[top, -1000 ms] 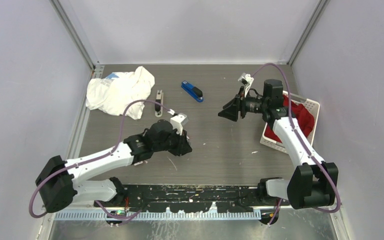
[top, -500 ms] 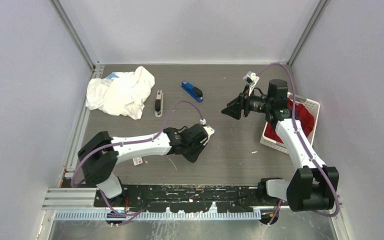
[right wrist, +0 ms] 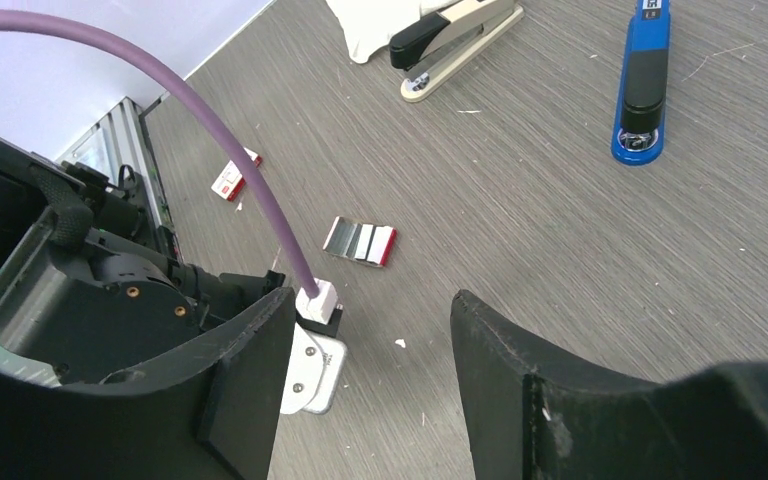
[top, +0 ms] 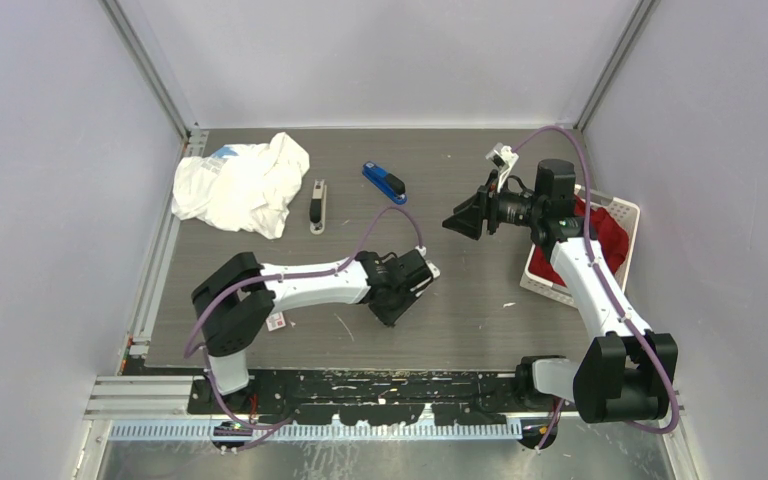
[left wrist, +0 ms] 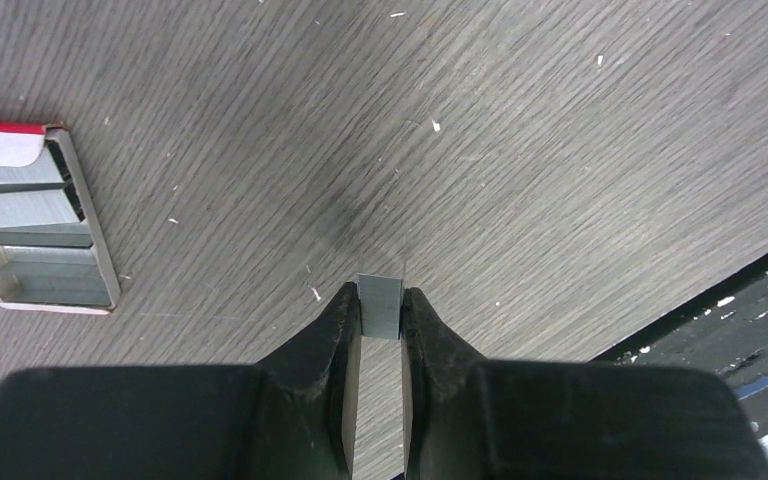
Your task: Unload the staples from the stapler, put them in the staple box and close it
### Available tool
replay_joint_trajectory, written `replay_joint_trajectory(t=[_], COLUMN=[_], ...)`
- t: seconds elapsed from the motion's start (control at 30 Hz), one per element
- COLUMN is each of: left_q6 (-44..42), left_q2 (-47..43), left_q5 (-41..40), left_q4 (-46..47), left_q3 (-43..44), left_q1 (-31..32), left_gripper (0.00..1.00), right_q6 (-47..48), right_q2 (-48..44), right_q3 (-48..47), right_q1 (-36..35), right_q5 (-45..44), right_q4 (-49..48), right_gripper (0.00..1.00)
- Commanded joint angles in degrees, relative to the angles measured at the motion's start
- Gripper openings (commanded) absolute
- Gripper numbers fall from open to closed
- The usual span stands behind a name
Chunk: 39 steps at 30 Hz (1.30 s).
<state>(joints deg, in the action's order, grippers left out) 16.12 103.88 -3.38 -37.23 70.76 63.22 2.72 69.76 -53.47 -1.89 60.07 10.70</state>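
Observation:
My left gripper is shut on a short silvery strip of staples and holds it just above the table; in the top view this gripper is low at the table's middle. An open red-edged tray of staple strips lies to its left and also shows in the right wrist view. The blue stapler and a beige-and-black stapler lie at the back, closed. My right gripper is open and empty in the air, right of the blue stapler.
A white cloth lies at the back left. A white basket with a red cloth stands at the right. A small red-and-white box lies near the front left. Small white scraps dot the table.
My left arm has turned its gripper and lowered it toward the table. My right gripper stayed almost still.

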Motion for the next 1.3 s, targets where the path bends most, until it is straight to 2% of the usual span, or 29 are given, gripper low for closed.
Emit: replay_joint_trajectory(t=[0.0, 0.3, 0.9, 1.1, 1.27], left_q6=[-1.3, -1.44, -0.22, 0.61, 1.61], left_q2=[1.52, 3.58, 4.2, 0.61, -6.57], left_q5=[1.32, 1.96, 3.21, 3.4, 5.38], left_q4=[-1.37, -1.25, -1.69, 0.45, 8.33], left_q3=[2.5, 3.0, 2.68, 0.31, -5.44], left_q1=[0.24, 0.26, 0.25, 0.24, 0.22], left_gripper=[0.05, 0.08, 0.32, 0.36, 0.41], right_q6=[-0.5, -0.55, -0.64, -0.3, 1.45], right_q2=[-1.87, -1.89, -1.72, -1.63, -1.97], right_q3=[-0.1, 0.0, 0.19, 0.3, 0.64], right_q1=[0.13, 0.15, 0.13, 0.13, 0.18], right_q5=[0.92, 1.1, 1.54, 1.58, 2.07], right_q4=[-2.74, -2.88, -3.13, -3.1, -2.73], right_gripper=[0.63, 0.63, 0.63, 0.63, 0.63])
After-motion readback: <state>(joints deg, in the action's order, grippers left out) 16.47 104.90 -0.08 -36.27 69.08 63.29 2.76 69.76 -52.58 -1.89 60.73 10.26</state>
